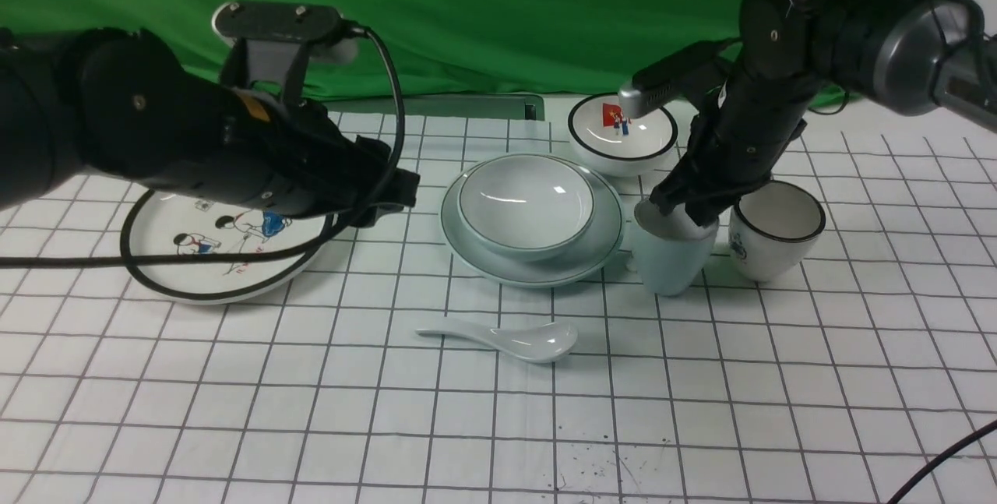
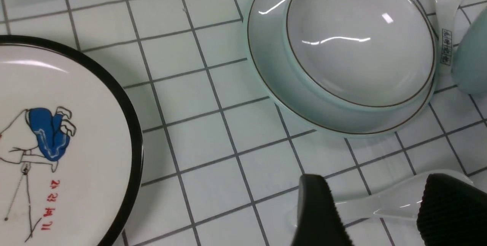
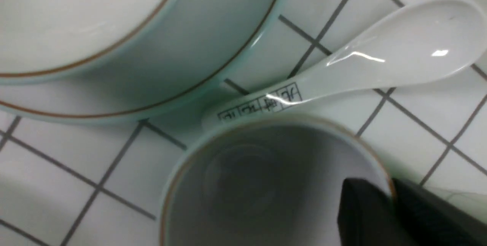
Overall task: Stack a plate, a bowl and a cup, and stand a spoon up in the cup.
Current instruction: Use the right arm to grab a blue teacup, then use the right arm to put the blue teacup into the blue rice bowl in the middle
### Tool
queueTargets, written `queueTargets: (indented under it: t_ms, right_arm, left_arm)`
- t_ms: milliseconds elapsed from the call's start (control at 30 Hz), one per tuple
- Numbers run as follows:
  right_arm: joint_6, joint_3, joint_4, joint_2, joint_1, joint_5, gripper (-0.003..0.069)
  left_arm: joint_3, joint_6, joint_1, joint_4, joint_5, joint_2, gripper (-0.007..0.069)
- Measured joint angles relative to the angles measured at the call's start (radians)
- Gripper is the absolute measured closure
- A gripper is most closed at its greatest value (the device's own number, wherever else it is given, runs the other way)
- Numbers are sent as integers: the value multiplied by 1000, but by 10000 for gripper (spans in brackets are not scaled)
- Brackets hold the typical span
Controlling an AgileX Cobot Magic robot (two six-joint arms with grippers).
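Two plates, two bowls, two cups, two spoons. Pale blue-green plate [image 1: 606, 243] at centre, bowl [image 1: 526, 204] sitting in it, cup [image 1: 670, 262] just right, white inside. Plain white spoon [image 1: 514, 336] lying flat nearer robot. Right gripper [image 3: 392, 200] pinching cup rim, one finger inside: clear only in right wrist view. Left gripper [image 2: 380, 215] jaws apart, empty. Printed spoon [image 3: 342, 71] beside cup, shown only in wrist views. Also cartoon plate [image 1: 234, 278], picture bowl [image 1: 623, 138], black-rim cup [image 1: 767, 251].

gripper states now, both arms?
left gripper: open, holding nothing.
right gripper: closed on the rim of the cup.
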Motion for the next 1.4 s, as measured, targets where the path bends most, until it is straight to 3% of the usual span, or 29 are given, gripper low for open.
queueTargets:
  t_ms: [200,400,567,1000,1100,1267,1400]
  right_arm:
    - [-14,-168,-8,5,16,145,585]
    - [-24,-375,58,17,108,89,585]
    - [-36,-413,76,94,170,32,585]
    - [1,-414,64,224,169,-47,570]
    - [12,-414,64,225,169,-47,501]
    - [12,-414,64,204,169,-29,315]
    - [12,-397,64,112,169,-19,256]
  left_arm:
    - [0,8,0,0,0,0,300]
    - [0,48,0,-9,1,43,300]
    - [0,50,0,-69,35,98,300]
    - [0,51,0,-121,86,113,300]
    - [0,51,-3,-148,107,114,300]
    - [0,4,-56,-150,129,114,270]
    - [0,-100,-118,-83,122,116,228]
